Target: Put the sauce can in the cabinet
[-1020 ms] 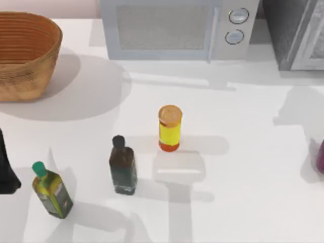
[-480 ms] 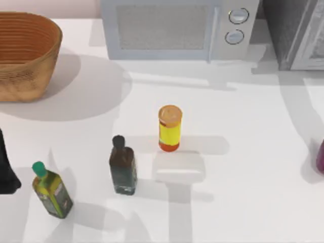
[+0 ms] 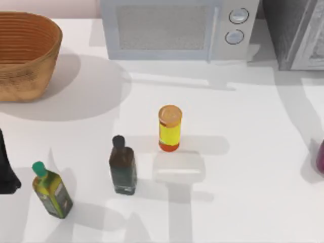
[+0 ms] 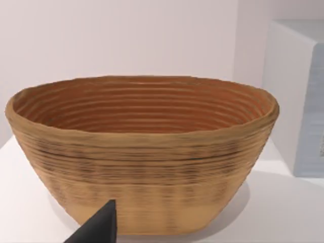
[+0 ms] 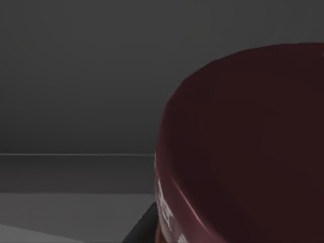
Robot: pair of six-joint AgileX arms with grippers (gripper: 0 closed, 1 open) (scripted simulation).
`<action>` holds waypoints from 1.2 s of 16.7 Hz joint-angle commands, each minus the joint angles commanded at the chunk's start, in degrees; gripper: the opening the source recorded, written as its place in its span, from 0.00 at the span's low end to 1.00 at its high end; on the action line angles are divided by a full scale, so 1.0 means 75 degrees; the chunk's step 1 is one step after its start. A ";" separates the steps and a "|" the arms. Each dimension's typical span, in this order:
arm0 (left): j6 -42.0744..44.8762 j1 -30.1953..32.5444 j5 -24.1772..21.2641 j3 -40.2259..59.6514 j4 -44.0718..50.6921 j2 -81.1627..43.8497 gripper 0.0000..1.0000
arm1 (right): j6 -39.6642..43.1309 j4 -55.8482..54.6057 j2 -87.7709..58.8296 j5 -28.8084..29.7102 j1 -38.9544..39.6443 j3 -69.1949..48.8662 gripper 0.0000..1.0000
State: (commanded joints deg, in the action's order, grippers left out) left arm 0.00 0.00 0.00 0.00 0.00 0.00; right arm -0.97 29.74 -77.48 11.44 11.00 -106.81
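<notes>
The sauce can (image 5: 243, 152) sits very close in the right wrist view, its dark maroon lid turned toward the camera and a strip of label below it. My right gripper is shut on it, and one dark finger (image 5: 140, 229) shows beside the can. Behind the can is a dark grey inner wall and floor. The cabinet (image 3: 287, 35) stands at the table's back right corner, with speckled dark sides and a lighter framed door (image 3: 315, 43). My left gripper (image 3: 6, 174) is parked at the table's left edge.
A microwave (image 3: 172, 28) stands at the back, left of the cabinet. A woven basket (image 3: 25, 53) is at the back left. A yellow orange-capped container (image 3: 169, 128), a dark bottle (image 3: 122, 165) and a green-capped bottle (image 3: 50, 191) stand mid-table. A purple object (image 3: 320, 157) is at the right edge.
The arm's shadow on the right side of the table has stretched back toward the cabinet. The bottles, the basket and the left arm have not moved.
</notes>
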 joint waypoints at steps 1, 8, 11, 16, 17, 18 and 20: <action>0.0000 0.0000 0.0000 0.0000 0.0000 0.0000 1.00 | -0.0013 -0.0012 0.0019 -0.0010 -0.0032 0.0030 0.00; 0.0000 0.0000 0.0000 0.0000 0.0000 0.0000 1.00 | 0.0008 -0.0191 -0.1454 -0.0231 -0.0227 -0.1219 0.00; 0.0000 0.0000 0.0000 0.0000 0.0000 0.0000 1.00 | -0.0003 -0.0363 -0.2553 -0.0371 -0.0423 -0.2150 0.00; 0.0000 0.0000 0.0000 0.0000 0.0000 0.0000 1.00 | -0.0010 -0.0601 -0.3836 -0.0576 -0.0666 -0.3233 0.00; 0.0000 0.0000 0.0000 0.0000 0.0000 0.0000 1.00 | -0.0007 -0.0619 -0.3915 -0.0595 -0.0680 -0.3306 0.00; 0.0000 0.0000 0.0000 0.0000 0.0000 0.0000 1.00 | -0.0007 -0.0622 -0.3929 -0.0599 -0.0683 -0.3320 0.00; 0.0000 0.0000 0.0000 0.0000 0.0000 0.0000 1.00 | -0.0007 -0.0622 -0.3929 -0.0599 -0.0683 -0.3320 0.00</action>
State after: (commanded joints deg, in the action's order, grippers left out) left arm 0.00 0.00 0.00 0.00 0.00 0.00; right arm -1.02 25.07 -106.94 6.95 5.88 -131.71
